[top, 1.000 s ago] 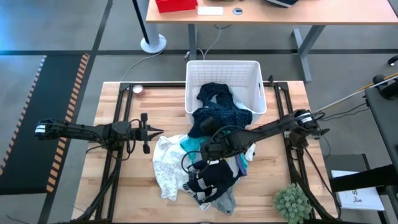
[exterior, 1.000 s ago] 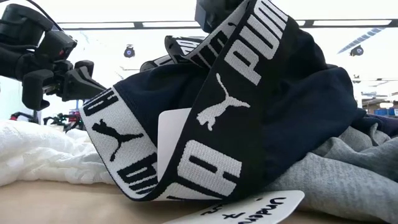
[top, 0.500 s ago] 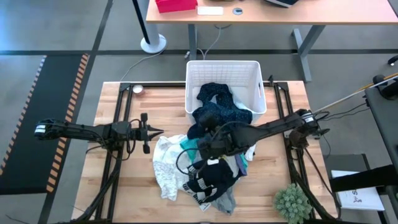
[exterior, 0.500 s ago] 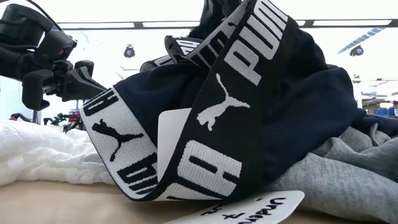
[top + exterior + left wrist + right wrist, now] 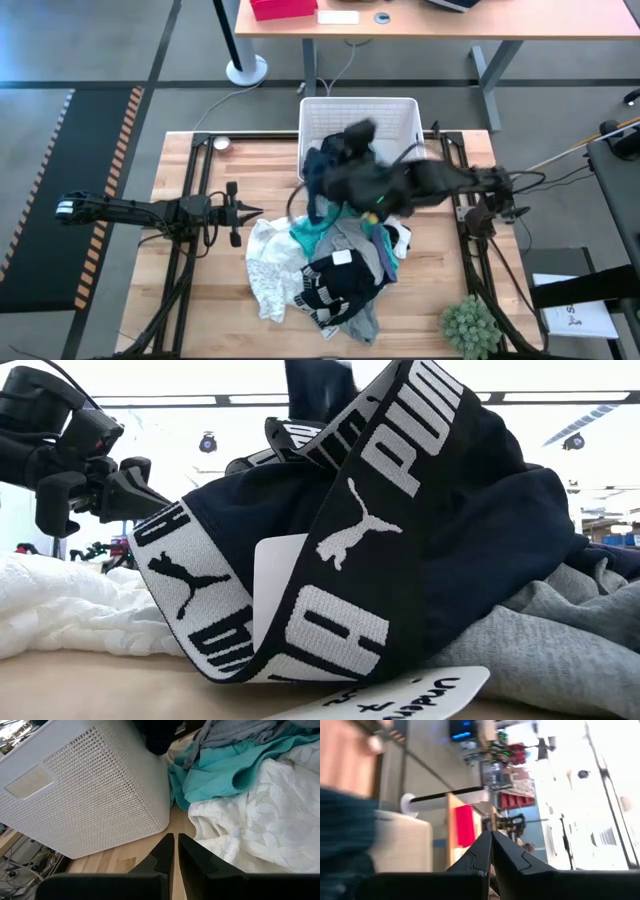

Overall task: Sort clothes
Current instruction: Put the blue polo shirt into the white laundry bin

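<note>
Much of the right arm is smeared in the high view, so its right gripper [image 5: 322, 183] can only be placed roughly, at the front left corner of the white bin [image 5: 408, 112], high over the dark navy garment [image 5: 340, 160] that spills from the bin; its own wrist view shows the two fingers [image 5: 482, 851] pressed together, clenched, with a blurred dark blue fabric [image 5: 342, 840] at one side, and whether any cloth is pinched between them cannot be made out. The left gripper [image 5: 250, 210] waits near the table's left edge, its fingers closed on nothing, pointing at the clothes pile [image 5: 335, 270] in the middle of the table between the bin and the near edge. In that pile a white lacy piece [image 5: 265, 265] lies toward the left, a turquoise one [image 5: 312, 233] just beside the bin, grey cloth [image 5: 352, 243] over it and a black garment with a white-lettered band [image 5: 335, 285] toward the near edge. In the low view that band [image 5: 340, 550] takes up the middle, with the left gripper, other clothes and the room still in view around it. A small green plant [image 5: 470, 326] stands at the table's near right corner.
</note>
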